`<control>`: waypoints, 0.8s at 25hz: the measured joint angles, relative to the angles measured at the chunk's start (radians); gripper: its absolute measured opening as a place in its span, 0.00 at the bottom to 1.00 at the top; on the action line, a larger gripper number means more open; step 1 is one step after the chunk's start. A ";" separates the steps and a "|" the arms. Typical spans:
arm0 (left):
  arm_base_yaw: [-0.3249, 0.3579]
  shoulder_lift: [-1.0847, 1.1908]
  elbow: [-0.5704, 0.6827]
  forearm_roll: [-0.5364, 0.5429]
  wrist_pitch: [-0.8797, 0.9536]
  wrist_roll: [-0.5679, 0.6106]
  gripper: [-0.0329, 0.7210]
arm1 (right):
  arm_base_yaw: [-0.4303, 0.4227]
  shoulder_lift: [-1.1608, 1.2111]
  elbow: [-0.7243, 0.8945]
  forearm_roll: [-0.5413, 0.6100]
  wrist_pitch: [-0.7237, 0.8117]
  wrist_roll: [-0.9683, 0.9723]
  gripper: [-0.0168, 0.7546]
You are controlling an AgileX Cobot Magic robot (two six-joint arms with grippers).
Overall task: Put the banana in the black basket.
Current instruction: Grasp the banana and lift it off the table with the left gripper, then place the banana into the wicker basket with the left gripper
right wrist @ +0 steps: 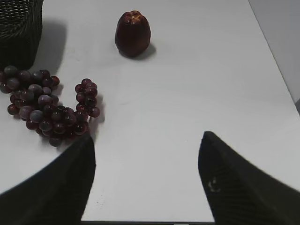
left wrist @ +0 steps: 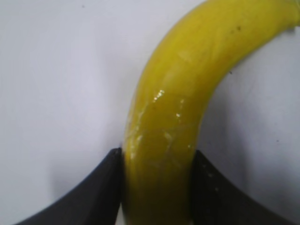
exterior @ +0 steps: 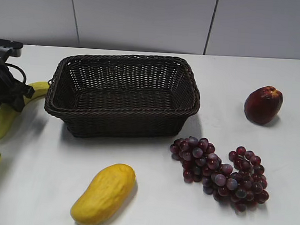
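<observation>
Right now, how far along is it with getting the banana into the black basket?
Done: the left claw has closed on the banana, its fingers pressing both sides in the left wrist view. In hand: the banana is still low beside the black basket, on its left, not yet over the rim. Left: lift, carry over and release; the basket looks empty. The right claw is open above bare table near the grapes.
</observation>
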 joint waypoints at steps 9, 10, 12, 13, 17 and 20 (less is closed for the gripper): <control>0.000 -0.054 -0.070 0.000 0.114 0.002 0.59 | 0.000 0.000 0.000 0.000 0.000 0.000 0.74; 0.000 -0.065 -0.095 0.000 0.137 0.002 0.59 | 0.000 0.000 0.000 0.000 0.000 0.000 0.74; 0.000 -0.085 -0.147 0.000 0.189 0.003 0.59 | 0.000 0.000 0.000 0.000 0.000 0.000 0.74; 0.000 -0.096 -0.177 0.005 0.222 0.003 0.59 | 0.000 0.000 0.000 0.000 0.000 0.000 0.74; -0.020 -0.130 -0.293 0.005 0.325 0.003 0.59 | 0.000 0.000 0.000 0.000 0.000 0.000 0.74; -0.058 -0.145 -0.369 0.000 0.373 0.003 0.59 | 0.000 0.000 0.000 0.000 0.000 0.000 0.74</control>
